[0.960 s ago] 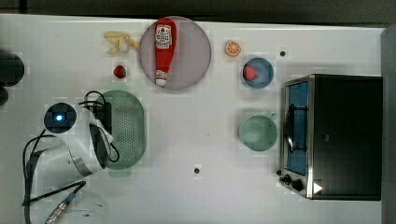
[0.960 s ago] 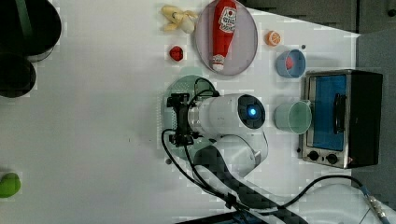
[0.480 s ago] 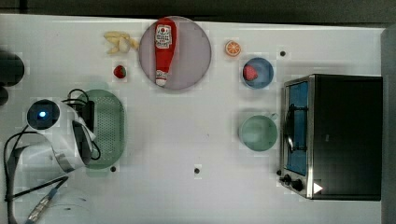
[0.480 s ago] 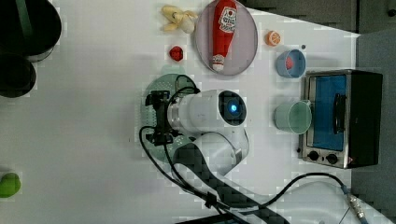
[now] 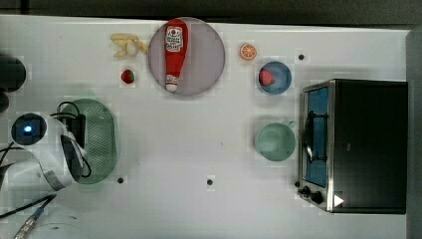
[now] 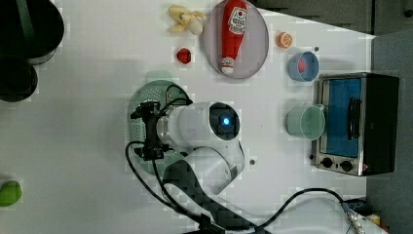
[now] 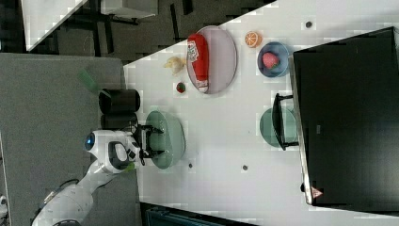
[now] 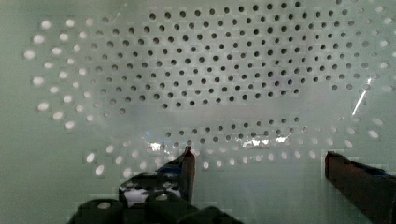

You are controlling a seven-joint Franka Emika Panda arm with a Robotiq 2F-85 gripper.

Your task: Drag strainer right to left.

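The pale green oblong strainer [image 5: 103, 144] lies near the top view's left edge, perforated bottom up to the camera. It also appears under the arm in the left view [image 6: 152, 89] and in the right view [image 7: 170, 136]. My gripper [image 6: 148, 131] reaches down inside it, and the white wrist covers the strainer's side nearest the top view's left. In the wrist view the dotted strainer floor [image 8: 210, 70] lies close in front of the gripper [image 8: 258, 156]. The dark fingers [image 8: 187, 168] stand wide apart with nothing between them, tips close to the floor.
A grey-pink plate [image 5: 209, 55] with a ketchup bottle [image 5: 174, 52] sits at the back. A small strawberry [image 5: 128, 76], yellow pieces [image 5: 127, 45], an orange slice [image 5: 248, 51], a blue bowl [image 5: 276, 78], a green cup [image 5: 274, 142] and a toaster oven [image 5: 356, 144] stand around. Black containers [image 5: 11, 72] crowd the top view's left edge.
The arm and the strainer have slid together toward the top view's left. The fingers have stayed apart.
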